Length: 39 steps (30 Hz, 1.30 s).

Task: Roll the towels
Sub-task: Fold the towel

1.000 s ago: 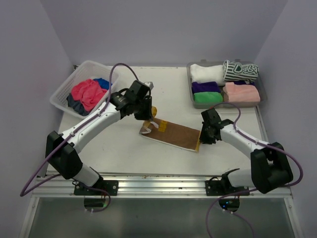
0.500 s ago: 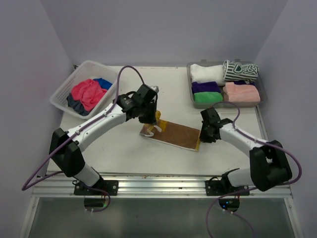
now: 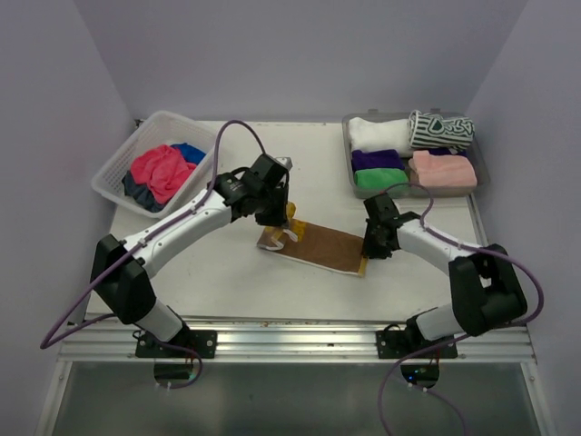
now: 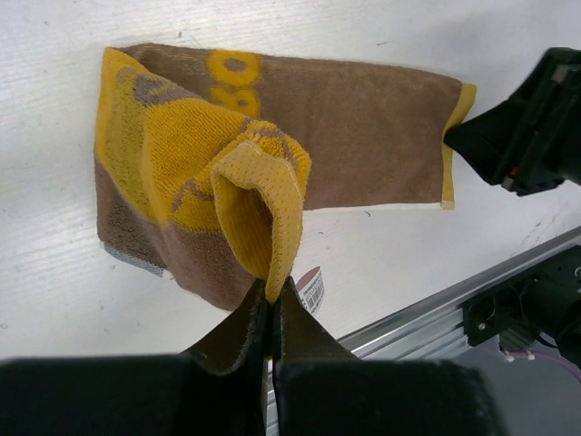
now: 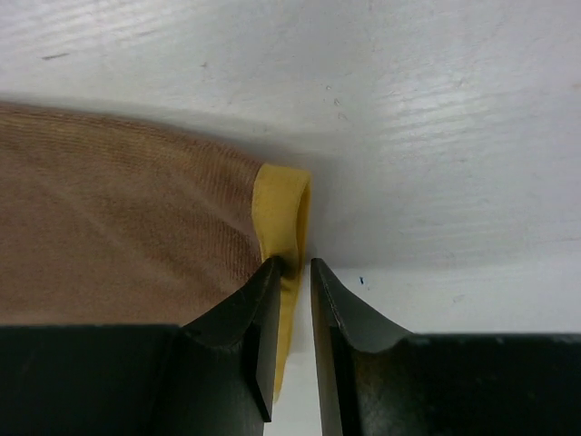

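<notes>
In the middle of the white table (image 3: pixel 218 272), the yellow-and-brown towel (image 3: pixel 318 243) lies flat along most of its length, with its left end lifted and folded over on itself. The left gripper (image 4: pixel 270 292) is clenched on that raised yellow fold. The right gripper (image 5: pixel 295 272) sits at the opposite yellow hem with its jaws a crack apart, and the hem touches one fingertip rather than being caught between them. The cloth looks light, soft and limp, so it should sag from any single pinch, and a loose roll would likely spring open. The sensible hold is the doubled edge at the rolling end, with the far hem pinned for tension. The tabletop seems smooth, so the towel may slide instead of turning. Bare table shows on every side of it. The white basket (image 3: pixel 123 150) of loose towels (image 3: pixel 156 171) stands well apart at the far left, and the grey tray (image 3: pixel 483 173) of rolled towels (image 3: pixel 413 154) at the far right.
</notes>
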Tool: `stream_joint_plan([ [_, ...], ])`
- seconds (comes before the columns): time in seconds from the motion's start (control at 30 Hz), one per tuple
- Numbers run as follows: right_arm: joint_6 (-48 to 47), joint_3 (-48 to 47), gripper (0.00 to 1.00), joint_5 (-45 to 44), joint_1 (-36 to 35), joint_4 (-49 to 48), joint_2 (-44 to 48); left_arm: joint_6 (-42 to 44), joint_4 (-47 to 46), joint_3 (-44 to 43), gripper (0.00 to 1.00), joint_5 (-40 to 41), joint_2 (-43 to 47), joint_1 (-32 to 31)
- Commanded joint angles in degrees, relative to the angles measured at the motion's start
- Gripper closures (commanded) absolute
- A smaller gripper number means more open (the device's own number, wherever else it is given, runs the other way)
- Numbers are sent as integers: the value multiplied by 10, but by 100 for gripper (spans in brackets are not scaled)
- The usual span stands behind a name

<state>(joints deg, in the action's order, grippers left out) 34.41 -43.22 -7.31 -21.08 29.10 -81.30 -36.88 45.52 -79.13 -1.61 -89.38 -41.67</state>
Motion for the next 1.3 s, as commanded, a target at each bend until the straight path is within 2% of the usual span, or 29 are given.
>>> stream_joint_plan([
  [0.0, -15, -4, 76, 18, 0, -33, -41, -1, -33, -23, 100, -36, -19, -5],
  [0.2, -16, -8, 81, 33, -1, -53, -58, -7, -28, -19, 100, -38, -26, -18],
  [0.37, -21, -31, 84, 42, -9, -52, -72, -17, -13, 3, 100, -18, 16, -19],
  [0.53, -9, -72, 85, 34, -58, -49, -108, -28, -19, 4, 100, -18, 16, -19],
  [0.73, 7, -87, 85, 48, -78, -69, -139, -51, -80, -1, 100, -60, -41, -33],
  [1.07, 13, -88, 85, 55, -78, -70, -134, -47, -82, -80, 100, -88, -167, -45],
  [1.27, 14, -89, 85, 61, -79, -73, -138, -63, -89, -97, 100, -101, -204, -47],
])
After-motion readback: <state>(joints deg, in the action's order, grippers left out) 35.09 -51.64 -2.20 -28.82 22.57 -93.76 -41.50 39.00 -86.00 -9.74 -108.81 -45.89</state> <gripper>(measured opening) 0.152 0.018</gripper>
